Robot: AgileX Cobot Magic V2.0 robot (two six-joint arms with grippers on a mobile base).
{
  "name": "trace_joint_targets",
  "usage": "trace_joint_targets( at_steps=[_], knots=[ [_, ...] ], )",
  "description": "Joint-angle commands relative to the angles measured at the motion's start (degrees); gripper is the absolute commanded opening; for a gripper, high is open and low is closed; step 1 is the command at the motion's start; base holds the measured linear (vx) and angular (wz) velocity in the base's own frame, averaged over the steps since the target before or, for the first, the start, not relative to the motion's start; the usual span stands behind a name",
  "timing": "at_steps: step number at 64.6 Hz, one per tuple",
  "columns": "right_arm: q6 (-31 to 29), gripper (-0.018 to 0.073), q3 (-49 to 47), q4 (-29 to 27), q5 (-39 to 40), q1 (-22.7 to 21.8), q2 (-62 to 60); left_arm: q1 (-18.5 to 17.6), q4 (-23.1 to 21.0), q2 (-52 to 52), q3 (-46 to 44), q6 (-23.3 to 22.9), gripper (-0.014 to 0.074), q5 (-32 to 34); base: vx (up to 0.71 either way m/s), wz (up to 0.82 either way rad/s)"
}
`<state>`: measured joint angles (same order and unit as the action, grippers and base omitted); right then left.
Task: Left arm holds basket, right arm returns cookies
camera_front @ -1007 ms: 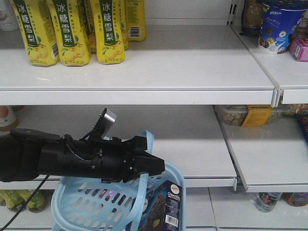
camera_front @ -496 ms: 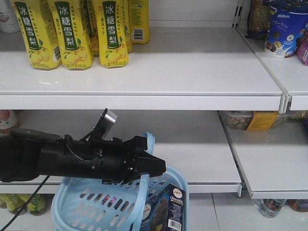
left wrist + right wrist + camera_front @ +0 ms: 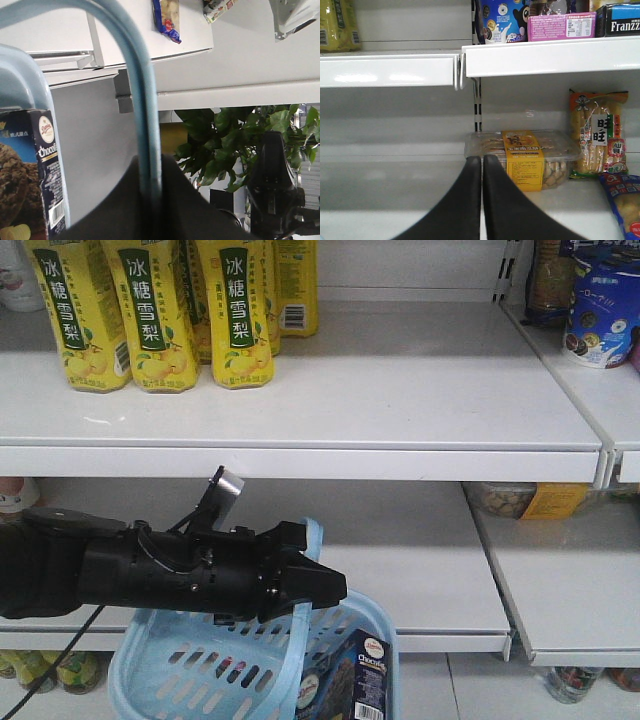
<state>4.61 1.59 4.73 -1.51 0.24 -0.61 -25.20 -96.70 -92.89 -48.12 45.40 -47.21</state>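
Exterior front-facing view shows your left fingers (image 3: 322,587) clamped on the handle (image 3: 298,640) of the basket (image 3: 190,670), which hangs in front of the lip of the middle shelf (image 3: 400,540). The left wrist-mounted view agrees: the strap runs straight down into the closed fingers. The cookies (image 3: 352,680) stand upright at the basket's right end, against its wall. In the right wrist-mounted view your right fingers (image 3: 482,161) are pressed together with nothing between them. They point at a clear tub (image 3: 520,157) in the right-hand bay, so the carton is not yet picked.

The step in hand, as I judge it, is that pick. Open the right fingers before you descend. Come in from above and from the right, away from the left arm (image 3: 120,570) and the strap. Close across the carton's narrow faces near its top. Lift straight up until it clears the rim, or the basket will likely swing. Hold the left arm quiet meanwhile.

For room, the middle shelf is bare across its wide stretch, and its lip lies just behind the basket. The upper shelf (image 3: 420,380) carries yellow drink packs (image 3: 150,310) on its left and is open to their right. The right bay is tighter, with snack bags (image 3: 595,135) just beside the tub. Which spot the cookies belong in, I cannot tell.
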Motion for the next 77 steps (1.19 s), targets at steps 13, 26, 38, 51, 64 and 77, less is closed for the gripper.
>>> trace_joint_targets(
  at_steps=[13, 26, 38, 51, 64, 77],
  knots=[
    [-0.2, -0.0008, 0.2, 0.4, 4.4, -0.2, -0.6, -0.1, -3.5, 2.9, -1.6, 3.3, -0.0006, -0.4, 0.00, 0.00],
    [-0.2, -0.0008, 0.2, 0.4, 4.4, -0.2, -0.6, -0.1, -3.5, 2.9, -1.6, 3.3, -0.0006, -0.4, 0.00, 0.00],
    [-0.2, -0.0008, 0.2, 0.4, 4.4, -0.2, -0.6, -0.1, -3.5, 2.9, -1.6, 3.3, -0.0006, -0.4, 0.00, 0.00],
    [-0.2, -0.0008, 0.2, 0.4, 4.4, -0.2, -0.6, -0.1, -3.5, 2.9, -1.6, 3.3, -0.0006, -0.4, 0.00, 0.00],
    [-0.2, -0.0008, 0.2, 0.4, 4.4, -0.2, -0.6, -0.1, -3.5, 2.9, -1.6, 3.3, -0.0006, -0.4, 0.00, 0.00],
    [-0.2, -0.0008, 0.2, 0.4, 4.3, -0.2, -0.6, -0.1, -3.5, 2.9, -1.6, 3.3, -0.0006, -0.4, 0.00, 0.00]
  ],
)
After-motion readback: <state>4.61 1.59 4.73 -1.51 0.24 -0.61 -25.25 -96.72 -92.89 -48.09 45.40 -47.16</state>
